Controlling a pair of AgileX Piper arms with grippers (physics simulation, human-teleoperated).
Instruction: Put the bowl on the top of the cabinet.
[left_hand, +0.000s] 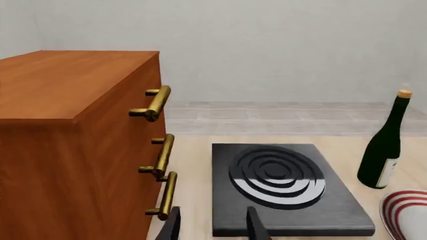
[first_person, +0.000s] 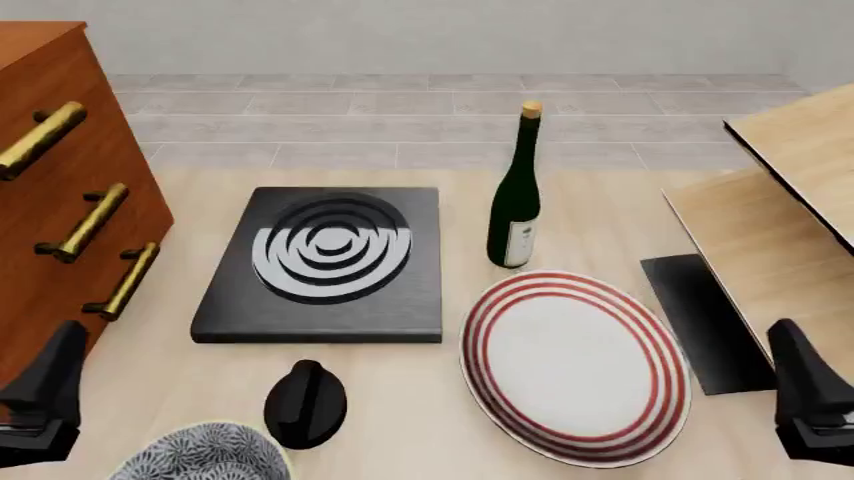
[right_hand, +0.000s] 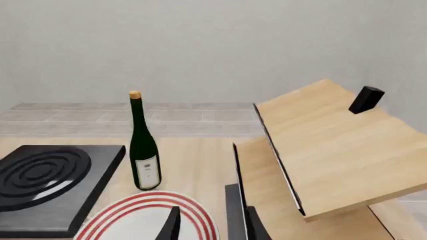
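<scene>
Nothing is done yet: the bowl (first_person: 200, 455) sits on the table by my left gripper (left_hand: 212, 226), both my grippers released and empty, the cabinet (left_hand: 67, 130) top bare

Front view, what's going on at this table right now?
Two robot arms sit at the near edge and neither holds anything: the left gripper and right gripper are both open. The patterned bowl rests on the table at the near left, beside a small black knob, not yet touched. The cabinet stands at the left with its top bare. A hotplate, wine bottle and red-ringed plate sit mid-table.
</scene>
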